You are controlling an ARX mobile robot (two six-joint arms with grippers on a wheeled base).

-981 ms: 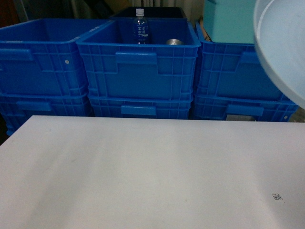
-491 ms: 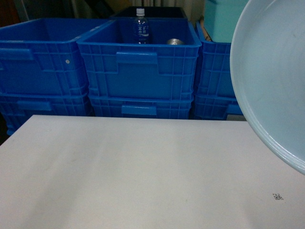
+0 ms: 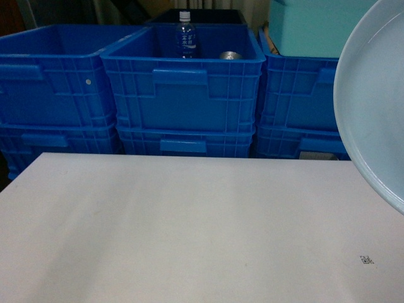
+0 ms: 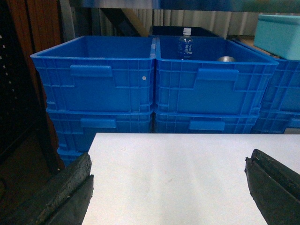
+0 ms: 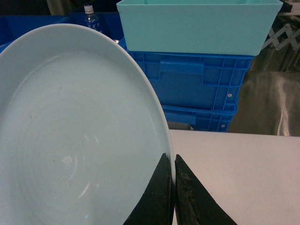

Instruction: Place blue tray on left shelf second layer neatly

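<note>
The blue tray [image 3: 379, 107], pale and smooth, hangs tilted on edge at the right side of the head view, above the white table [image 3: 189, 227]. In the right wrist view the tray [image 5: 79, 140] fills the left half. My right gripper [image 5: 174, 161] is shut on its rim, one finger on each side. My left gripper [image 4: 168, 164] stands wide open over the table's left part with nothing between its fingers. A grey metal rail [image 4: 154, 3] crosses the top of the left wrist view above the crates. I cannot make out the left shelf second layer.
Stacked dark-blue crates [image 3: 183, 95] line the far side of the table. The middle one holds a water bottle [image 3: 185, 35] and a metal can [image 3: 231, 55]. A teal bin [image 5: 197, 26] sits on the right crate stack. A small printed code [image 3: 367, 259] marks the table.
The tray swung down and left into the head view, then drew back a little to the right. Table and crates are unchanged.
</note>
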